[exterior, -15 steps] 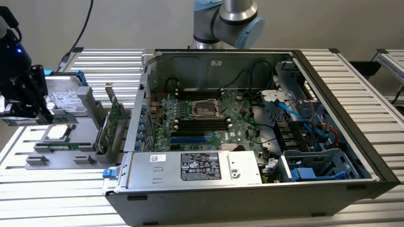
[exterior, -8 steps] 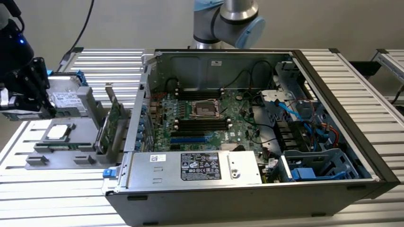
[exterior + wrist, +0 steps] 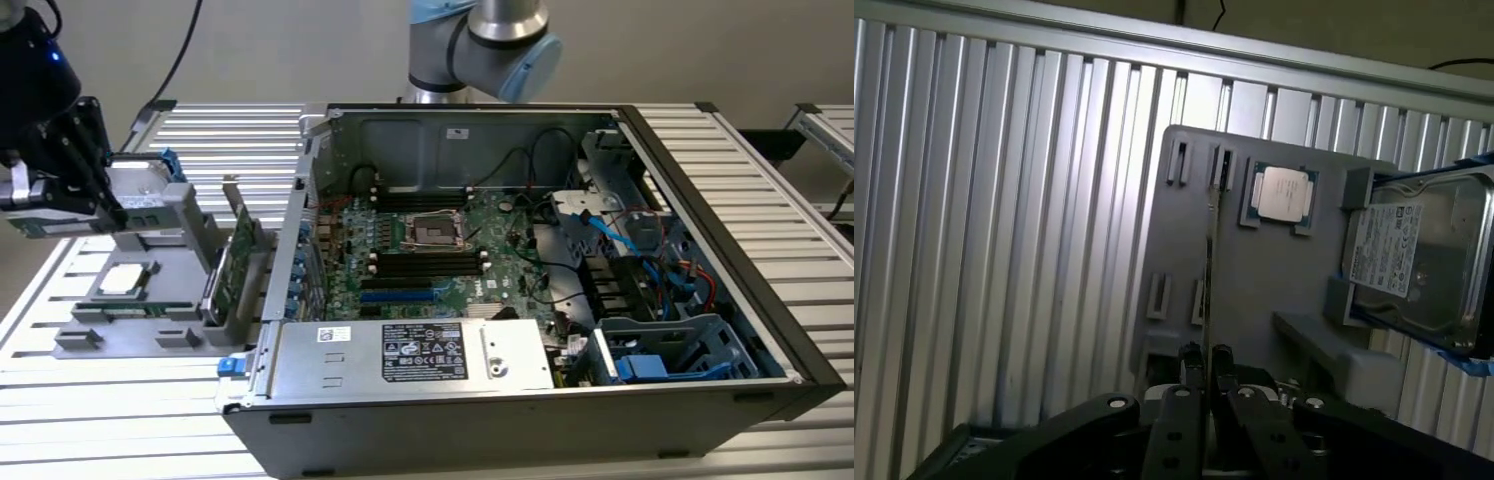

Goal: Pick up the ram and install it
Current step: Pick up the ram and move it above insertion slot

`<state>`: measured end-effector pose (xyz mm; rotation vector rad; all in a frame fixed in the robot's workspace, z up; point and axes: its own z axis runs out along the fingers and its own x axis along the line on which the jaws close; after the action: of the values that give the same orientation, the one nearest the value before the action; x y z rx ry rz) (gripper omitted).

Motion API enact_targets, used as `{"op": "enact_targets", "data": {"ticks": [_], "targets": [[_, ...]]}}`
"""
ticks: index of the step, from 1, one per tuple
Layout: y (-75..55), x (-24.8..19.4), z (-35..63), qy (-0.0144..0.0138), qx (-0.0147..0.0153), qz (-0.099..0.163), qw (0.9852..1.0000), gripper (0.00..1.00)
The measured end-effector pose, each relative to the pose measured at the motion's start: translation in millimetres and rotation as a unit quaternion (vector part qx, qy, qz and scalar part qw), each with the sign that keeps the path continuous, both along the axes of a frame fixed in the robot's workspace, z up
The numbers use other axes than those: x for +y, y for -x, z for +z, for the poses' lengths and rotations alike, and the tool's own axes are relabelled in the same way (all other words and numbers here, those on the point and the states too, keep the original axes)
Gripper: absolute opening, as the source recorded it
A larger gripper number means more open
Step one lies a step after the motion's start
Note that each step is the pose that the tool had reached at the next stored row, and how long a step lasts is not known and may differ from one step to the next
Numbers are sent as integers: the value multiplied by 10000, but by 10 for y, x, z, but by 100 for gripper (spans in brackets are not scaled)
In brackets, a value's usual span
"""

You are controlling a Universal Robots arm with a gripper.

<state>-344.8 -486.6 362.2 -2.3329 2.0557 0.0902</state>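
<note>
Nearest, the ram [image 3: 140, 311]: it stands on edge in the gray tray [image 3: 64, 345], at six o'clock of the processor [image 3: 120, 280], I judge so its top edge can be pinched. Above it hangs my gripper [image 3: 1206, 362], jaws narrow with a slim gap along the stick, gripping another ram stick. Farther off, at three o'clock, the computer case [image 3: 747, 300] lies open, motherboard [image 3: 441, 240] facing up.
</note>
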Motion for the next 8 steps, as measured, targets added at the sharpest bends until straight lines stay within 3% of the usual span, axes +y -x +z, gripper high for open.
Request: {"op": "enact_targets", "data": {"ticks": [8], "targets": [[-195, 0, 186, -93, 16, 97, 9999, 15]]}}
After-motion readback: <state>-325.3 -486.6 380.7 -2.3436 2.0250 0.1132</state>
